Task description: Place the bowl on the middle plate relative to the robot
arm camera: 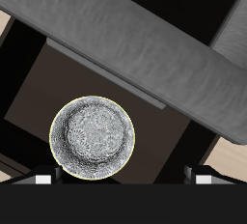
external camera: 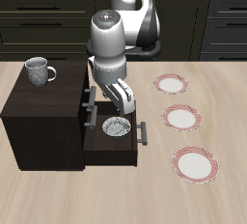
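Observation:
The bowl [external camera: 117, 126], small, grey-white and dark-speckled, lies in the open drawer [external camera: 132, 148] of a dark cabinet. In the wrist view the bowl [arm camera: 92, 138] sits on the drawer's dark floor. My gripper [external camera: 121, 102] hangs just above the bowl, open and empty; in the wrist view the gripper [arm camera: 123, 178] shows its two fingertips [arm camera: 43, 178] set wide apart, and the bowl lies off-centre, closer to one of them. The middle plate [external camera: 180, 118], white with a red-pink striped rim, lies bare on the table beside the drawer.
Two more identical plates lie on the table, one farther back [external camera: 172, 83] and one nearer the front edge [external camera: 194, 163]. A grey patterned mug [external camera: 40, 70] stands on the cabinet top [external camera: 39, 98]. The drawer's front panel and handle [external camera: 142, 131] stick out toward the plates.

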Motion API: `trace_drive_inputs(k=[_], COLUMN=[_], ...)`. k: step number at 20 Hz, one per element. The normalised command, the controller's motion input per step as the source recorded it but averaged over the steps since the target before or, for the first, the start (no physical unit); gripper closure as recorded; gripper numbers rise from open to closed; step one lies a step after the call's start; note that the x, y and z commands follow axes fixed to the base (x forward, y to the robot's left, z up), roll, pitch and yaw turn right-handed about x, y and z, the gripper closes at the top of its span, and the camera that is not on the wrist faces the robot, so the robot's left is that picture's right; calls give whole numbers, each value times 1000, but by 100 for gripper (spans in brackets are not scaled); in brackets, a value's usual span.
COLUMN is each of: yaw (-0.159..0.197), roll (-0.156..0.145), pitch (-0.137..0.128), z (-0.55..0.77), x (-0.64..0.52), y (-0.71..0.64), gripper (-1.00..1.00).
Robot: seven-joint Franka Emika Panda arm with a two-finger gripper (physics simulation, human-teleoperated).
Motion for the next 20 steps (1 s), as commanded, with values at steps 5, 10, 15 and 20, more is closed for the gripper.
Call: trace_drive_inputs(k=[5,10,15,20], yaw=[-16,-24,-39,-6], roll=[16,25,25,26], pitch=[10,11,5,1], z=[-190,-233,-147,-256], x=[-62,-41,0,21], y=[75,49,30,89], gripper=[-100,-100,-100,-100])
